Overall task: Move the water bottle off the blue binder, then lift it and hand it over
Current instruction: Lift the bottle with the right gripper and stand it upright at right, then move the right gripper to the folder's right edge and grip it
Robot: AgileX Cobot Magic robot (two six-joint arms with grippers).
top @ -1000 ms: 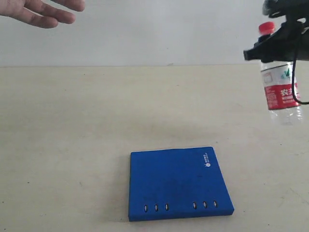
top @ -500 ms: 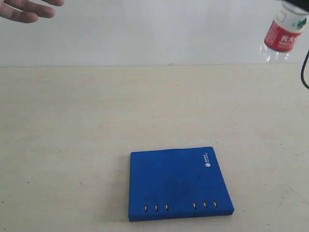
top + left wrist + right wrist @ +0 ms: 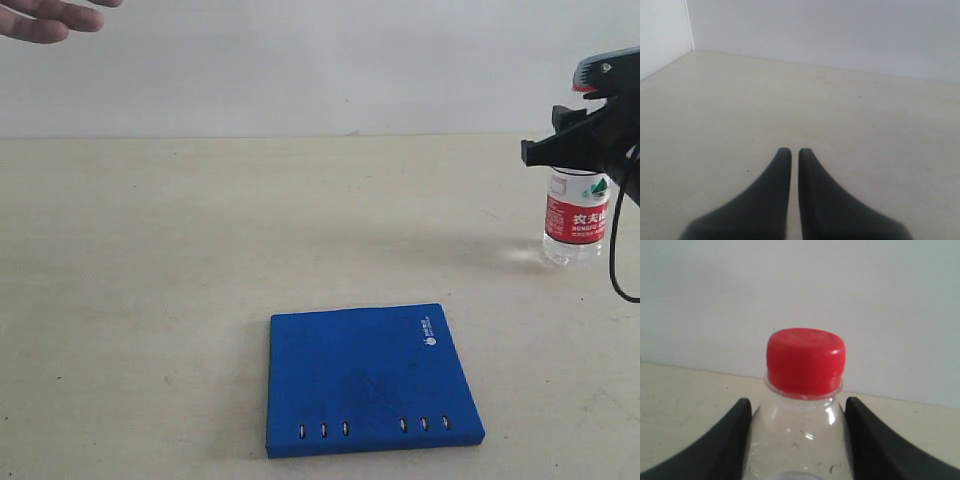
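Your right gripper point(image 3: 797, 401) is clamped on the water bottle point(image 3: 576, 220) at its shoulders, bottle upright at the frame's right edge, well apart from the blue binder point(image 3: 370, 378). Left gripper point(image 3: 794, 152) is pinched nearly together, empty. Move-off looks done; you've got the set-down and release on the table to go.

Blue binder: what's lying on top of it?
Nothing: the flat deep-blue binder has a bare cover. The clear red-capped plastic water bottle stands apart. The binder's underside is hidden.
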